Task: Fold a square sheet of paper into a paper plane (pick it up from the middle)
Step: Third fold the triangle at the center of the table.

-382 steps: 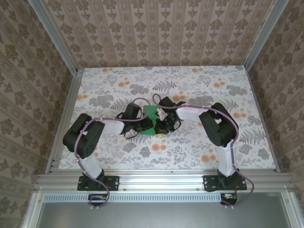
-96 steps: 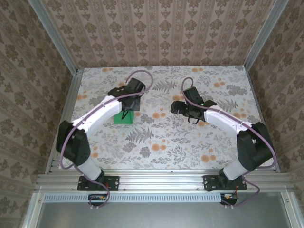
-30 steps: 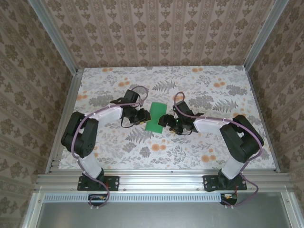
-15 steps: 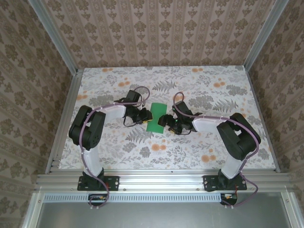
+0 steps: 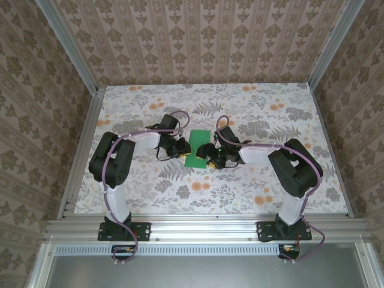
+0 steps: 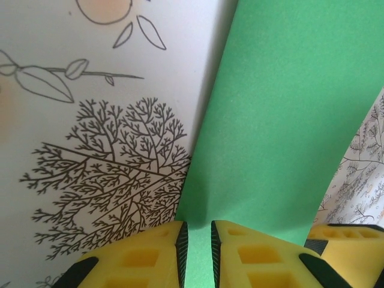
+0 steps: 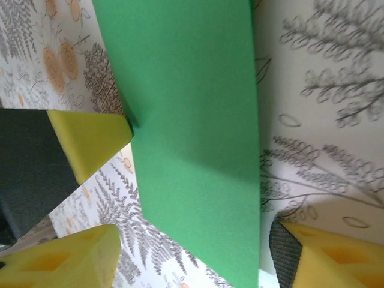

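The green sheet of paper point(image 5: 195, 148) lies on the floral tabletop as a long narrow rectangle; no paper plane is in view. My left gripper point(image 5: 182, 151) is at its left edge. In the left wrist view the paper point(image 6: 282, 120) runs under the yellow fingertips point(image 6: 162, 252), and the left gripper point(image 6: 196, 240) keeps a narrow gap with green showing in it. My right gripper point(image 5: 208, 155) is at the right edge. In the right wrist view the right gripper point(image 7: 195, 258) stands wide open astride the paper point(image 7: 192, 120), near a left-arm finger point(image 7: 90, 141).
Both arms bend inward and meet mid-table. Aluminium rails run along the left side point(image 5: 81, 150) and the front point(image 5: 198, 227), with patterned walls all round. Bare tabletop point(image 5: 240, 186) lies in front of the grippers and more behind them.
Both grippers still reach the paper from either side. The left jaws have opened a little and the right jaws have opened wide. The paper lies at much the same angle.
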